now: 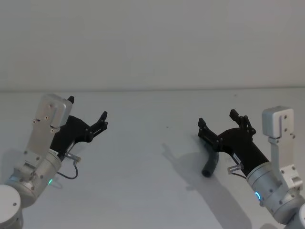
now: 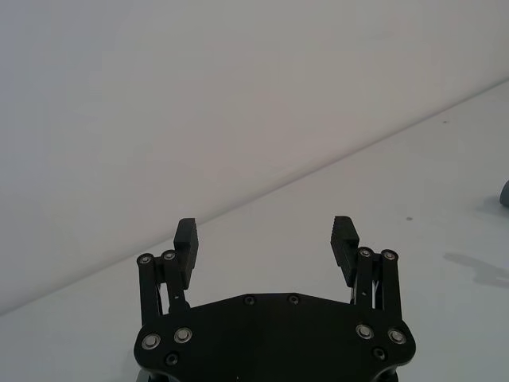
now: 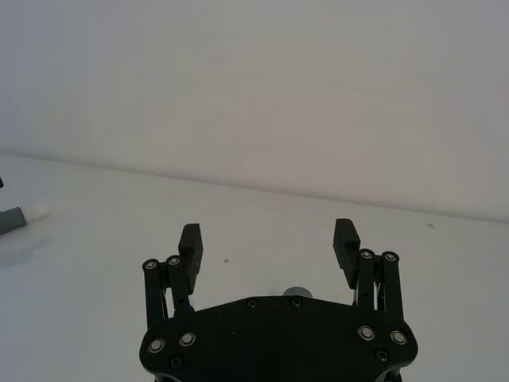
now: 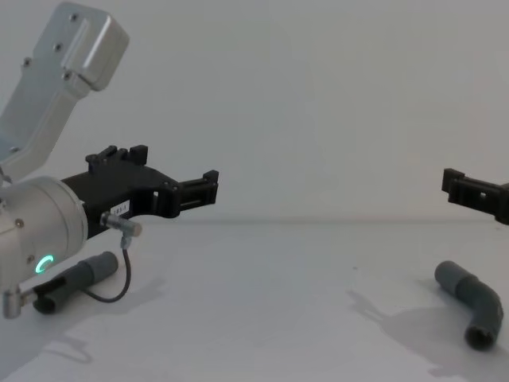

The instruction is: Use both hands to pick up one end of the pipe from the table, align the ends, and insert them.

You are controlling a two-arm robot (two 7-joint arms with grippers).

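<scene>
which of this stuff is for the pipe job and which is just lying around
For the job: left end effector, right end effector, left pipe piece, bent right pipe piece, table.
Not part of it: cable at the left wrist, wall.

**No legible text**

One marking only: a small white label on the black body of the left gripper, close to the wrist, seen in the chest view. There's dark print on it, too small to read.
</scene>
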